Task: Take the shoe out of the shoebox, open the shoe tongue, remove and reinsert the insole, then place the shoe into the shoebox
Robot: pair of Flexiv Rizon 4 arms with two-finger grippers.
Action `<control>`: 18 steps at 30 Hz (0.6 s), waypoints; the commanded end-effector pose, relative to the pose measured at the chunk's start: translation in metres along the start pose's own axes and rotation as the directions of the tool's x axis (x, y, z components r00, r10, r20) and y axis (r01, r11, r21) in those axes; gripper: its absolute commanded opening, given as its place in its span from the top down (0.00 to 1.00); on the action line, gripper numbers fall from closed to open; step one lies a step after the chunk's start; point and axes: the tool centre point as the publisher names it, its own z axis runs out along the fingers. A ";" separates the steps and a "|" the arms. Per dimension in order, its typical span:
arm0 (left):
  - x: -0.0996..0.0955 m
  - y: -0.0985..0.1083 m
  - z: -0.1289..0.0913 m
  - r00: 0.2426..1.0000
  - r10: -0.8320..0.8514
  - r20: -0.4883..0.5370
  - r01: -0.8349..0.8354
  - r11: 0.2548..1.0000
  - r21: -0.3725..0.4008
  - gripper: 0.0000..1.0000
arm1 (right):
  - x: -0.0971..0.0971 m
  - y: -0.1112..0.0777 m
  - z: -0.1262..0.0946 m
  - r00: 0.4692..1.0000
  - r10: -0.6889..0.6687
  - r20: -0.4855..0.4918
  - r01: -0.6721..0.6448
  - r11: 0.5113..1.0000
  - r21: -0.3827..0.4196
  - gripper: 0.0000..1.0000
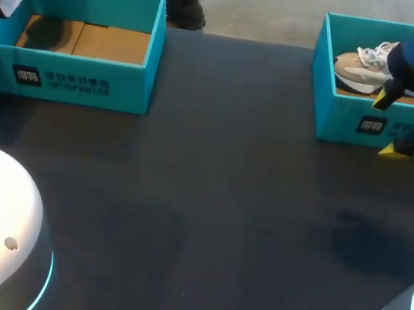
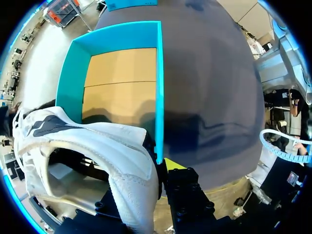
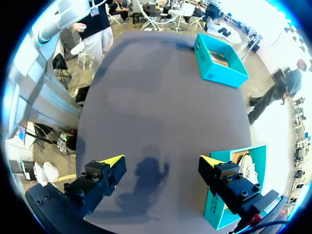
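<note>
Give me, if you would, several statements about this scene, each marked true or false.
1. The left shoebox has no shoe in it. True.
2. The right end effector grips the tan shoe. False: its fingers are open and hold nothing.
3. The left end effector holds a white shoe. True.
4. The right shoebox is empty. False: the tan shoe lies in it.

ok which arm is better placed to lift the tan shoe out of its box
Right. The right gripper hangs open at the front wall of the box holding the tan shoe; the left gripper is across the table, shut on a white shoe.
</note>
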 end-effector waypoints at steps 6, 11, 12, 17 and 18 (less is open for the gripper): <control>-0.001 0.001 -0.003 1.000 0.001 -0.002 -0.001 1.000 0.000 1.00 | -0.002 0.001 0.001 1.000 0.001 -0.003 -0.001 1.000 0.003 0.00; -0.001 -0.008 -0.010 0.891 0.453 -0.035 -0.454 0.889 -0.064 1.00 | -0.002 0.001 0.001 1.000 0.001 -0.003 -0.001 1.000 0.003 0.00; -0.001 -0.004 -0.015 0.814 0.580 -0.005 -0.579 0.811 -0.085 1.00 | -0.002 0.001 0.001 1.000 0.001 -0.003 -0.001 1.000 0.003 0.00; -0.002 0.010 -0.018 0.500 0.866 -0.023 -0.851 0.486 -0.201 1.00 | -0.002 0.001 0.001 1.000 0.001 -0.003 -0.001 1.000 0.003 0.00; -0.011 0.017 -0.017 0.366 0.929 -0.053 -0.921 0.354 -0.163 1.00 | -0.002 0.001 0.001 1.000 0.001 -0.003 -0.001 1.000 0.003 0.00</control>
